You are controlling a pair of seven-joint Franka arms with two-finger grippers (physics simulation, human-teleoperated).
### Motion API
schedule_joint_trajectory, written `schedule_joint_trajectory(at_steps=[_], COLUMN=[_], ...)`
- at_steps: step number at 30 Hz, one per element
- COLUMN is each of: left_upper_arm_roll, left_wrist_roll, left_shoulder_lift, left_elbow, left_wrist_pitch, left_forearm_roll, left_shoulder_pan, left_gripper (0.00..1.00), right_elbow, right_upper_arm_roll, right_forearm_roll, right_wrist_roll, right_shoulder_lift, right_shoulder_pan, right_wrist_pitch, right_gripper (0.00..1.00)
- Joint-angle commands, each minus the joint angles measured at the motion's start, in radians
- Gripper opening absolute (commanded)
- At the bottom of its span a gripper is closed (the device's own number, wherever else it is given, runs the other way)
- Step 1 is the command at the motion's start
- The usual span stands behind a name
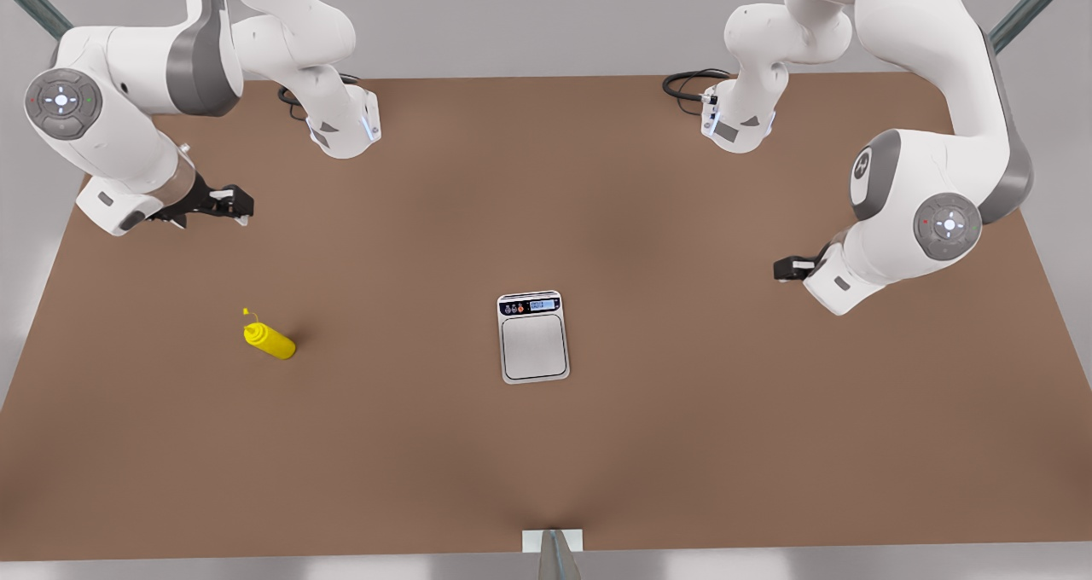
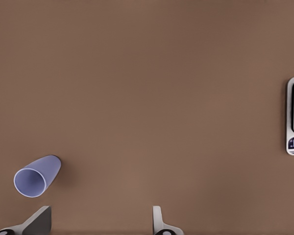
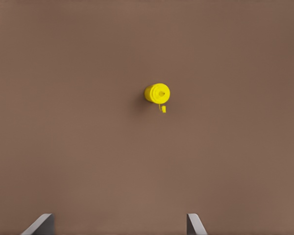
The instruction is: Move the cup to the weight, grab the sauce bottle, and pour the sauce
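My right arm [image 1: 111, 128] occupies the upper left of the front view. Its elbow is folded and its wrist [image 1: 128, 205] sits low at the left edge. The right jaws project from that wrist toward the centre of the frame. In the right wrist view the two fingers [image 3: 41, 224] stand at the lower edge, set wide apart, with nothing between them.

My left arm [image 1: 938, 136] occupies the upper right of the front view, bent the same way, with its wrist [image 1: 840, 286] at mid-right. The left jaws point toward the centre. In the left wrist view their fingers [image 2: 39, 220] are also spread apart and hold nothing.
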Motion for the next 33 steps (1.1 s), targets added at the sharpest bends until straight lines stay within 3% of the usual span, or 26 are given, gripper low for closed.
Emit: schedule_joint_trajectory(at_steps=[1, 2, 3, 5, 10, 11, 14, 19, 21, 23, 25, 30, 32, 33], left_upper_arm_roll=[0.000, 0.003, 0.001, 0.000, 0.003, 0.064, 0.104, 0.104, 0.106, 0.106, 0.106, 0.109, 0.110, 0.109], left_wrist_roll=[-0.016, -0.014, 0.007, 0.036, 0.298, 0.348, 0.432, 0.430, 0.429, 0.429, 0.429, 0.429, 0.427, 0.426], left_shoulder_lift=[-0.001, -0.001, -0.002, -0.002, -0.004, -0.030, -0.030, -0.012, 0.004, 0.027, 0.053, 0.113, 0.120, 0.128], left_elbow=[0.000, 0.000, -0.021, -0.141, -0.251, -0.360, -0.521, -0.578, -0.601, -0.615, -0.633, -0.633, -0.633, -0.633], left_wrist_pitch=[0.002, 0.000, -0.029, 0.075, 0.158, 0.222, 0.448, 0.571, 0.606, 0.609, 0.618, 0.644, 0.649, 0.648], left_forearm_roll=[0.001, 0.002, 0.006, 0.029, 0.027, 0.032, 0.027, 0.001, -0.001, -0.001, -0.001, -0.001, -0.002, -0.002], left_shoulder_pan=[0.000, 0.003, 0.107, 0.207, 0.488, 0.479, 0.486, 0.483, 0.486, 0.489, 0.489, 0.489, 0.489, 0.485], left_gripper=[1.00, 1.00, 1.00, 1.00, 1.00, 1.00, 1.00, 1.00, 1.00, 1.00, 1.00, 1.00, 1.00, 0.88], right_elbow=[0.001, 0.001, 0.000, -0.003, -0.002, -0.003, -0.017, 0.083, 0.092, 0.090, 0.079, 0.046, 0.020, 0.015], right_upper_arm_roll=[0.001, 0.001, 0.001, -0.010, -0.012, -0.012, -0.012, -0.013, -0.013, -0.013, -0.013, -0.013, -0.012, -0.012], right_forearm_roll=[0.001, -0.003, -0.003, 0.035, 0.297, 0.307, 0.370, 0.380, 0.503, 0.644, 0.705, 0.997, 1.012, 1.012], right_wrist_roll=[0.009, 0.008, -0.031, -0.422, -0.801, -0.865, -1.083, -1.592, -2.106, -2.413, -2.522, -3.137, -3.175, -3.186], right_shoulder_lift=[0.000, 0.000, 0.000, 0.049, 0.190, 0.217, 0.312, 0.458, 0.523, 0.598, 0.644, 0.707, 0.702, 0.702], right_shoulder_pan=[-0.001, -0.001, 0.006, -0.024, -0.283, -0.337, -0.472, -0.543, -0.546, -0.575, -0.597, -0.610, -0.627, -0.630], right_wrist_pitch=[0.001, 0.001, 0.000, -0.023, -0.120, -0.125, -0.126, -0.034, 0.136, 0.207, 0.230, 0.293, 0.282, 0.280], right_gripper=[1.00, 1.00, 1.00, 1.00, 1.00, 1.00, 1.00, 1.00, 1.00, 1.00, 1.00, 1.00, 1.00, 1.00])
